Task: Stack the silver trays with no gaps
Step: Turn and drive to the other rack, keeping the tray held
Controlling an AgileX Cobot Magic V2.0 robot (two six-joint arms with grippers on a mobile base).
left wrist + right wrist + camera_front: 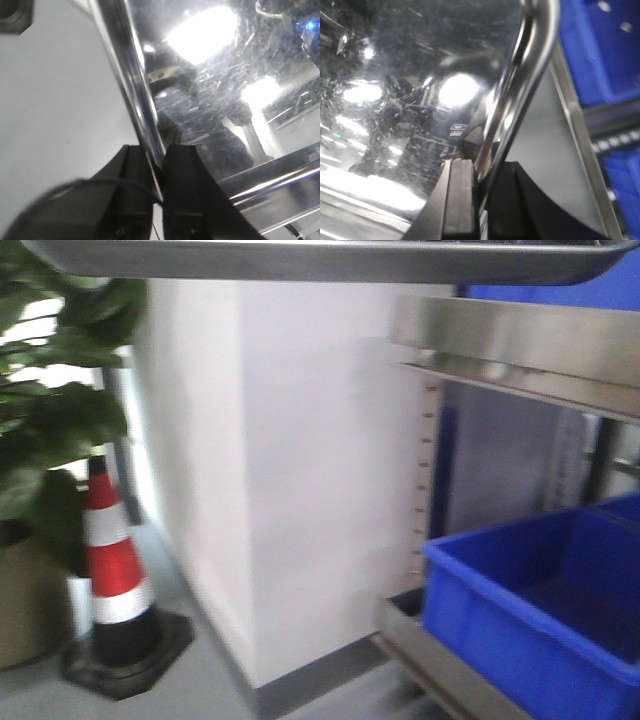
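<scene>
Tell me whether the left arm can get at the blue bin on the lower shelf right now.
Probably not. The left end effector is shut on the silver tray, the right end effector on another edge; letting go to reach the blue bin would likely drop the tray.

Lower steel shelf (440, 668) carrying a blue bin (540, 625), grey floor (215, 690) bearing striped cone (115, 570), plant pot (25, 615)

Left gripper (159, 156) and right gripper (482, 169) clamp a silver tray (225, 100).
</scene>
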